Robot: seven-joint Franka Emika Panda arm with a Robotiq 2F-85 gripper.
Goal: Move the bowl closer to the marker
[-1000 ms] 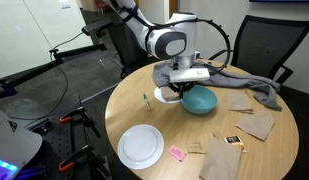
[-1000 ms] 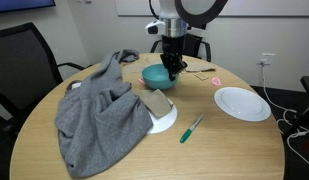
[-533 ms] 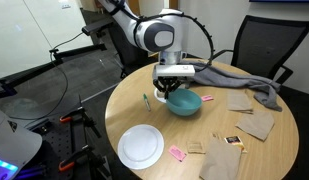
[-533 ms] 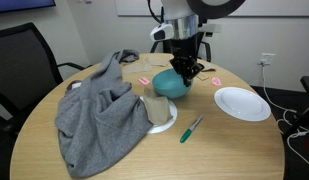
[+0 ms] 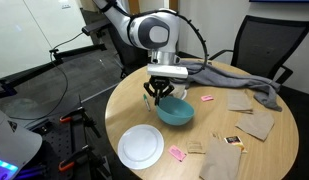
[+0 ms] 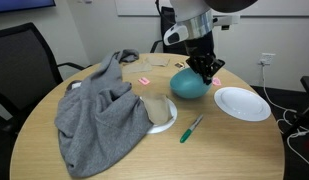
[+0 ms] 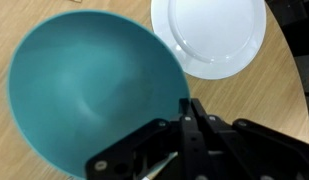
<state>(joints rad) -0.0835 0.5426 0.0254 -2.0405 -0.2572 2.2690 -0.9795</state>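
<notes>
The teal bowl (image 5: 177, 112) is near the middle of the round wooden table, tilted in an exterior view (image 6: 188, 86). My gripper (image 5: 159, 94) is shut on the bowl's rim, with one finger inside and one outside. In the wrist view the bowl (image 7: 84, 90) fills the left side and the closed fingers (image 7: 194, 115) pinch its right edge. The green marker (image 6: 191, 129) lies on the table in front of the bowl, a short way from it. I cannot make it out in the wrist view.
A white plate (image 6: 241, 103) lies beside the bowl, also in the wrist view (image 7: 209, 35) and another exterior view (image 5: 141, 146). A grey cloth (image 6: 99, 110), a small white dish (image 6: 162, 118), pink bits (image 5: 177, 153) and brown cards (image 5: 256, 123) lie around. Office chairs stand behind the table.
My gripper has carried the bowl across the table, away from the grey cloth and towards the white plate and the marker.
</notes>
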